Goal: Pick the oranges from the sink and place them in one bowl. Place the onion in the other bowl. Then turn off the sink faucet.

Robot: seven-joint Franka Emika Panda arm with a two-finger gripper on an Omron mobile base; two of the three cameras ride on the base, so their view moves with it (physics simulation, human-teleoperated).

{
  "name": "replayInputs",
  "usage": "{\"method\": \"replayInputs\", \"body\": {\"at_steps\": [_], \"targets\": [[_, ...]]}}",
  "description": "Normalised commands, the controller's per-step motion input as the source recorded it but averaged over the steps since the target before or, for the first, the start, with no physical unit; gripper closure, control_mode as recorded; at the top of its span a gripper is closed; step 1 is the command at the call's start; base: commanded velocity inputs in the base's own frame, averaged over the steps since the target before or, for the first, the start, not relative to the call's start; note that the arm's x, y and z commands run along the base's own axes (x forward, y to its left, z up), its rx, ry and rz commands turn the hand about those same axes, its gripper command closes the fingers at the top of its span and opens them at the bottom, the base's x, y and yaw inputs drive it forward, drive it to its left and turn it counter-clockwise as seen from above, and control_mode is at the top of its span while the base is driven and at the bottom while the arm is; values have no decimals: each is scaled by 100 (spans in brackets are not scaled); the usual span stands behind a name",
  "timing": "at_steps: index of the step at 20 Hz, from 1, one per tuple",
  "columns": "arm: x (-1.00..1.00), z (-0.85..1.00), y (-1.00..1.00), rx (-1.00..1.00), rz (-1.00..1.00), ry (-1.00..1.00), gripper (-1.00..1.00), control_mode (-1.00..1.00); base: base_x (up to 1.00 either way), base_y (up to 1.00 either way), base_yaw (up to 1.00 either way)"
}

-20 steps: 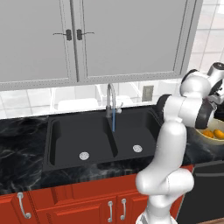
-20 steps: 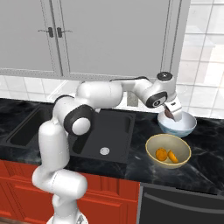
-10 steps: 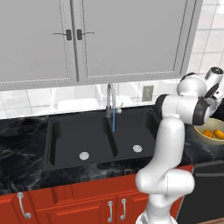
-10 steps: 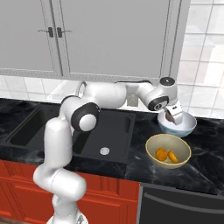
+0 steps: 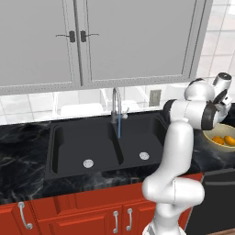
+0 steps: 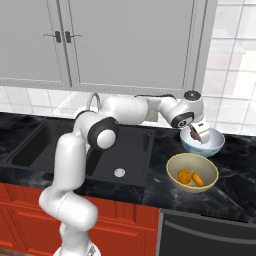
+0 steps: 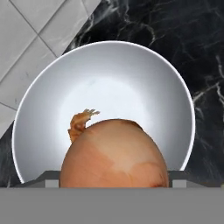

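My gripper [image 6: 197,135] is shut on the reddish-brown onion [image 6: 196,133], just above the pale blue-white bowl [image 6: 210,146] on the counter at the right. In the hand view the onion [image 7: 116,153] sits between the finger tips, over the glossy inside of the bowl [image 7: 131,78]. In front of that bowl stands the yellow-tan bowl [image 6: 175,165] with two oranges [image 6: 185,176] in it. The same bowl [image 5: 210,134] and oranges [image 5: 219,140] appear at the right edge of the left base view. A thin stream of water runs from the silver faucet [image 5: 115,103] into the black sink [image 5: 73,142].
White tiles back the black marble counter [image 6: 235,190], and grey cabinets [image 5: 92,41] hang above the sink. My own arm reaches across the right basin [image 6: 125,150]. Red cabinet doors [image 5: 69,215] lie below the counter edge.
The hand with the onion has sunk a little toward the pale bowl. The bowls, the oranges and the water stream are as before.
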Motion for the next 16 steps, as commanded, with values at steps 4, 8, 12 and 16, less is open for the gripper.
{"method": "replayInputs", "body": {"at_steps": [4, 8, 12, 16], "targets": [[0, 31, -37, 0, 0, 0, -100, -100, 0, 0, 0], [0, 8, -10, 0, 0, 0, -100, -100, 0, 0, 0], [0, 14, 0, 0, 0, 0, -100, -100, 0, 0, 0], [-23, 8, 31, 0, 0, 0, -100, -100, 0, 0, 0]]}}
